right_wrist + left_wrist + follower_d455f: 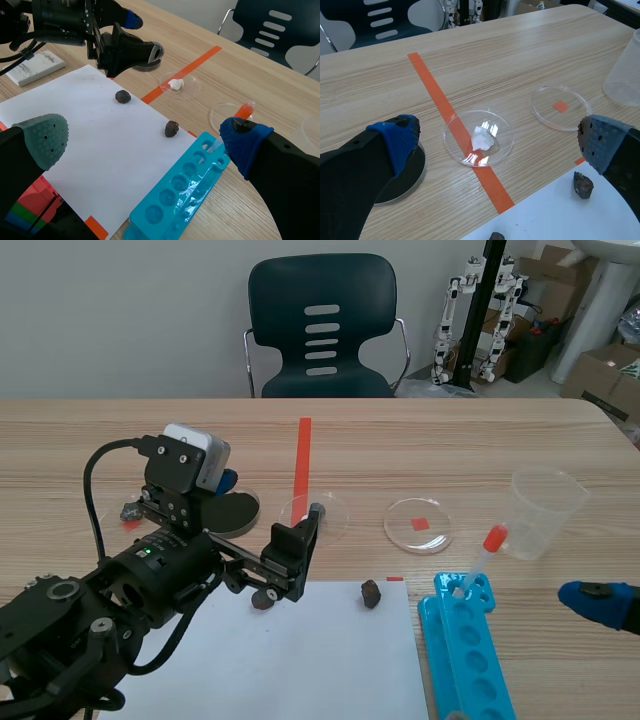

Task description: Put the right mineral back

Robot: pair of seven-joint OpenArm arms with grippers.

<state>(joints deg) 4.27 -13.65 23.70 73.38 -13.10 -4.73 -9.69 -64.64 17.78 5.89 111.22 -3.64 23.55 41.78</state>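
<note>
Rt mineral [583, 184] on paper [555, 220], beside L hand [498, 142]

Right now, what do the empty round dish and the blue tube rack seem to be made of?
Empty dish: clear glossy plastic or glass; it is see-through, with a glinting rim. Tube rack: probably moulded blue plastic; smooth, with shiny highlights.

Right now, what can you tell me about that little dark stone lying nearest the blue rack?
The dark stone is a small, lumpy chunk, dark brown to black, with a rough, dull surface. It lies loose on the white paper, close to the sheet's far corner, near the blue rack but not touching it. A second dark stone lies apart from it on the same sheet. Only the paper touches it.
</note>
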